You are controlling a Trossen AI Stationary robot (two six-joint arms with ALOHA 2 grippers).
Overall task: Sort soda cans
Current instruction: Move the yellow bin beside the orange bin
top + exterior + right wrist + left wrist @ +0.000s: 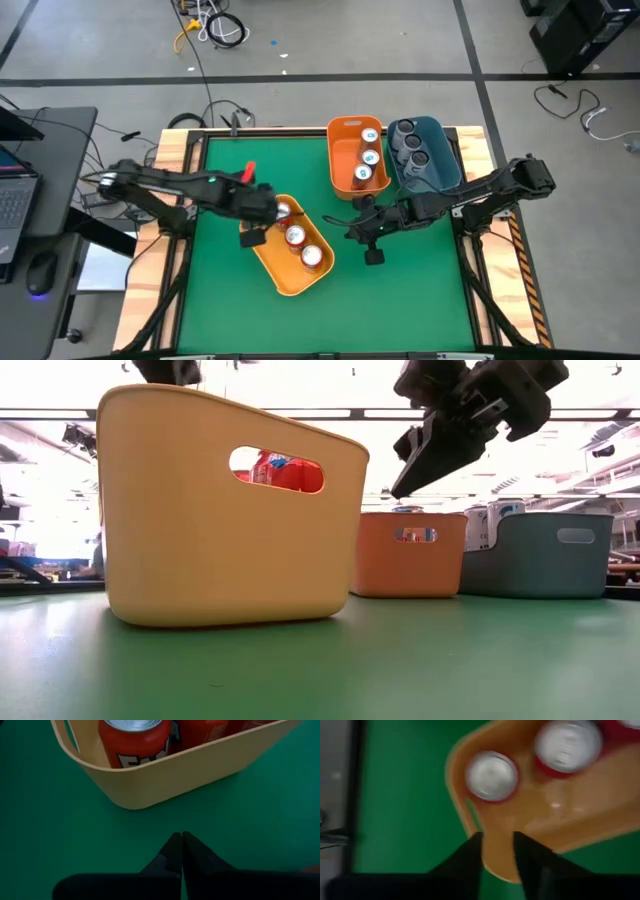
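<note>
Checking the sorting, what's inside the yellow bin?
Three red-orange cans stand upright inside the yellow bin. The left arm partly covers the bin's end can.

Grey floor [400,40], cables [215,25], laptop desk [50,150]

Matt plastic yellow bin [215,520] holds glossy metal-topped red cans [135,742].

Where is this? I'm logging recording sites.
Probably a robotics lab or workshop: a green-topped table on a bare floor, loose cables lying about, and a laptop on a side desk.
</note>
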